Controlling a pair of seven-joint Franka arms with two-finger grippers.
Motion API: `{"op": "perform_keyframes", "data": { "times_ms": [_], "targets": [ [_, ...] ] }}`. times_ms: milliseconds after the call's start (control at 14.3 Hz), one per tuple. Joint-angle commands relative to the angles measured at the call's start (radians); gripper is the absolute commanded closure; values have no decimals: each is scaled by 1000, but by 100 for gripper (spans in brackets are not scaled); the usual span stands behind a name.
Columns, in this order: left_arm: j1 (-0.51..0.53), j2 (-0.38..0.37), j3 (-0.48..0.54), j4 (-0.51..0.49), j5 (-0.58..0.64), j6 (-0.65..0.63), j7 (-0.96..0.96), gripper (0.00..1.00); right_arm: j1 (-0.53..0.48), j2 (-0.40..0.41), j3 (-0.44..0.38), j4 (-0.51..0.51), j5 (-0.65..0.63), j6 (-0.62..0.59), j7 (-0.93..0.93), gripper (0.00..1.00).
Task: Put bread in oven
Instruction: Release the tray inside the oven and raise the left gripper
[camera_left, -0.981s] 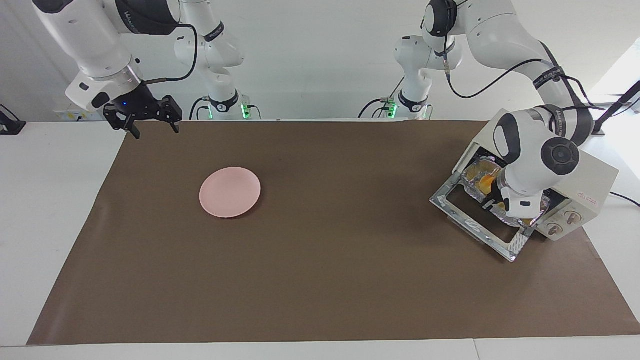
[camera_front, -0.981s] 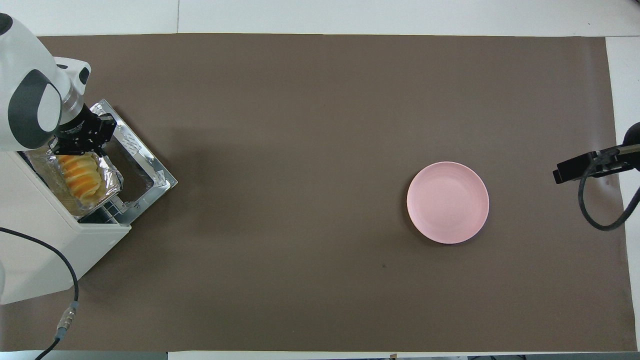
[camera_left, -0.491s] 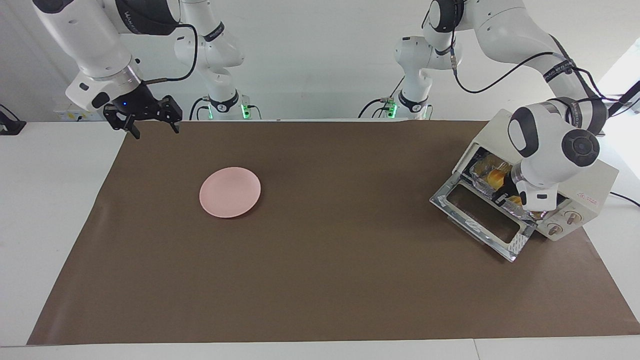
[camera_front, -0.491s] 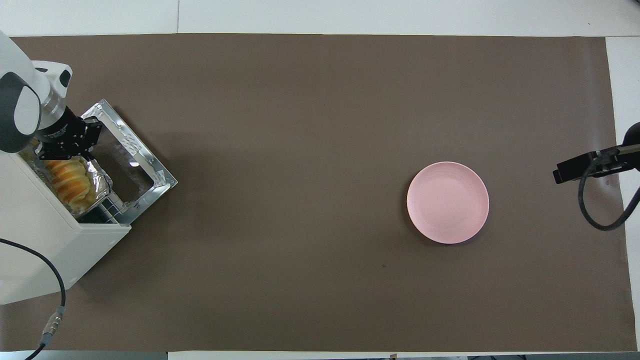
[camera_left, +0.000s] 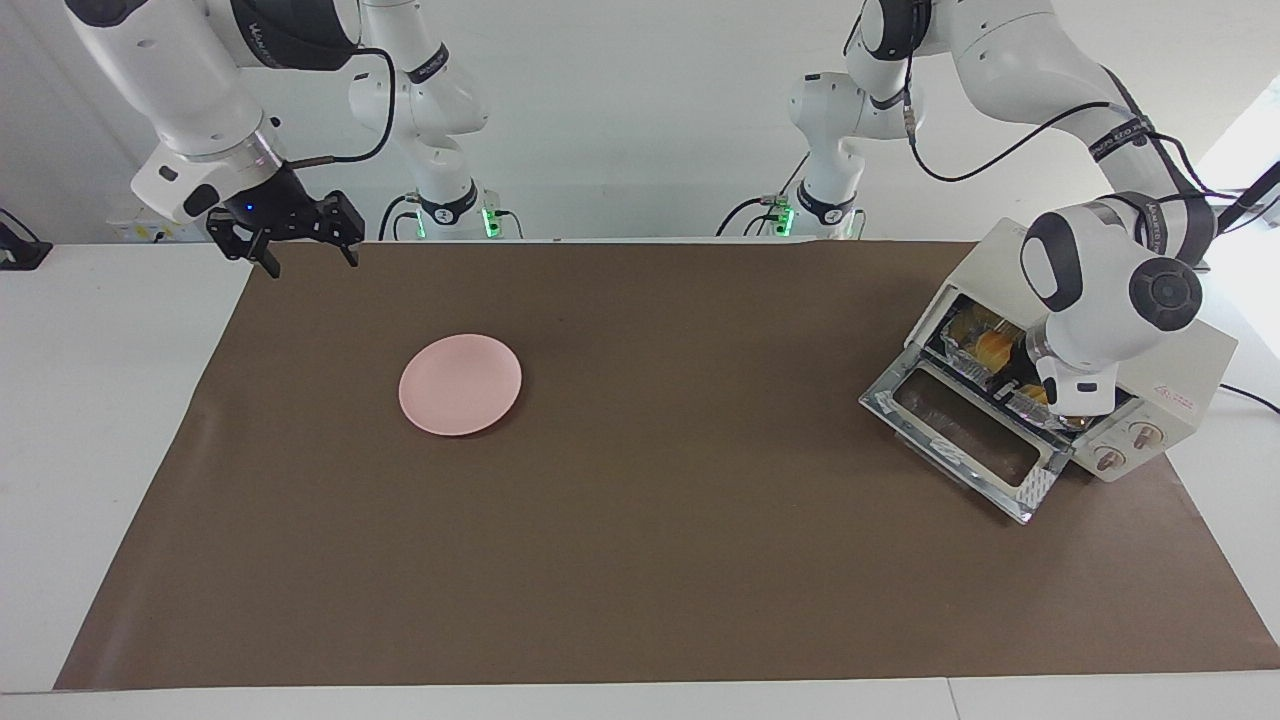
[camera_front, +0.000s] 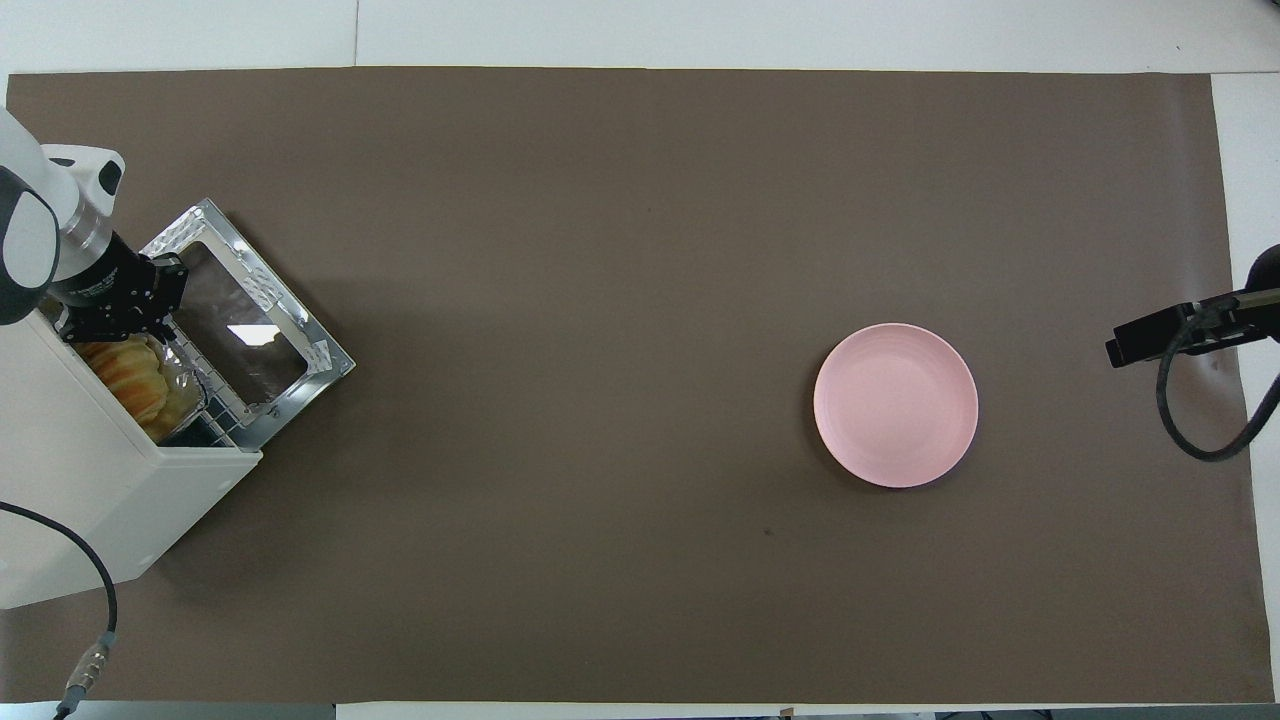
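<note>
Two arms work at our counter (camera_left: 640, 560). We see the bread (camera_front: 130, 372) inside the oven (camera_left: 1180, 375), lying on a foil tray (camera_front: 185, 385) on the rack. Our left claw (camera_left: 1030, 385) sits at the oven's open mouth; we cannot tell if it is open or closed. Our right claw (camera_left: 300, 255) waits with fingers apart, well away from the oven. A pink plate (camera_left: 460, 384) lies well apart from the oven too.

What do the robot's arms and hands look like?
Both arms are chunky, glossy white tubes with dark grey round joints, and black cables loop along them. The right gripper is black with a tiny blue light. The left gripper is black too. Green lights glow at the arm bases.
</note>
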Motion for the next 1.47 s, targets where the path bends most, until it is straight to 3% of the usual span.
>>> {"op": "perform_keyframes", "data": {
  "times_ms": [0, 140, 210, 631, 1121, 1402],
  "targets": [
    [1, -44, -3, -52, 14, 20, 11, 100, -11, -23, 10, -23, -14, -6, 9, 0],
    [1, -48, -3, -61, 14, 23, 14, 100, -11, -23, 10, -23, -14, -6, 9, 0],
    [1, -50, -3, -61, 14, 23, 20, 94, -11, -23, 10, -23, -14, -6, 9, 0],
    [1, -51, -3, -66, 14, 25, 67, 29, -11, -23, 10, -23, -14, -6, 9, 0],
    [-2, -57, -3, -89, 14, 57, 65, 25, -11, -23, 10, -23, -14, -6, 9, 0],
    [-11, -50, -3, -72, 14, 64, 67, 1, -11, -23, 10, -23, -14, -6, 9, 0]
  ]
}}
